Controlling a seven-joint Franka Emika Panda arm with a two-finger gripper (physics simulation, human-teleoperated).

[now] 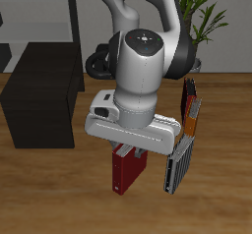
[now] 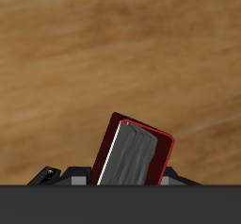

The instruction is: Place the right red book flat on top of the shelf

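Note:
The right red book (image 1: 123, 173) is a bright crimson hardcover standing upright near the table's front edge. My gripper (image 1: 129, 156) is directly above it, with the jaws down over its top edge and closed on it. In the wrist view the red book (image 2: 137, 158) rises tilted between my fingers (image 2: 49, 176), grey page edges facing the camera, and the gripper (image 2: 115, 180) is mostly hidden by its own housing. The shelf (image 1: 44, 90), a low matte black cabinet with a flat top, stands farther back beside the arm. Whether the book is off the table I cannot tell.
A dark book with grey page edges (image 1: 177, 169) stands close beside the red one. An orange book (image 1: 193, 116) and another dark book (image 1: 188, 88) stand behind it. A tall grey open-frame unit (image 1: 39, 12) and a plant (image 1: 212, 12) are at the back.

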